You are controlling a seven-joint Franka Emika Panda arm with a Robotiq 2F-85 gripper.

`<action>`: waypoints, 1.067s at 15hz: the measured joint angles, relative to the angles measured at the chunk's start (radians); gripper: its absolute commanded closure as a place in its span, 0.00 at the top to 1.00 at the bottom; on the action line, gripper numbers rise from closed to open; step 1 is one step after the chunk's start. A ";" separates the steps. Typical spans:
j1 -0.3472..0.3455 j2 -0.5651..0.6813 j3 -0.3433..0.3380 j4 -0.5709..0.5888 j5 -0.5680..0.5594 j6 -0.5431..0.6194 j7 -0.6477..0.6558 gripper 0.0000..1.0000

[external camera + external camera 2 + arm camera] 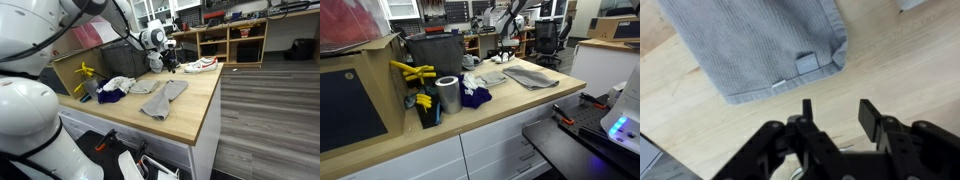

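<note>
Place: a robotics lab or workshop.
Bench: wooden worktop (195,110) on white cabinets (490,150).
Storage: open shelves (240,40) packed with gear.
Tools: yellow-handled tools (410,72) on the bench.
Seating: office chairs (548,42).
Machine: robot arm (152,38) over the worktop.

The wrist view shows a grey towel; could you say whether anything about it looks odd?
Slightly: the grey towel lies slanted across the wooden table, one edge curled over near a small label. No damage shows.

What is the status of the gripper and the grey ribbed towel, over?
Black gripper open, empty, above light wooden counter. Grey ribbed cloth towel flat, beyond fingertips, untouched. Nothing between them.
</note>
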 measured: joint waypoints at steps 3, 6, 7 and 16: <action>-0.010 -0.015 -0.030 -0.003 -0.012 0.000 -0.004 0.74; -0.036 -0.032 -0.053 -0.014 -0.021 0.000 -0.005 0.55; -0.047 -0.037 -0.057 -0.021 -0.021 0.000 -0.005 0.48; -0.110 -0.041 -0.054 -0.119 0.010 0.000 -0.005 0.00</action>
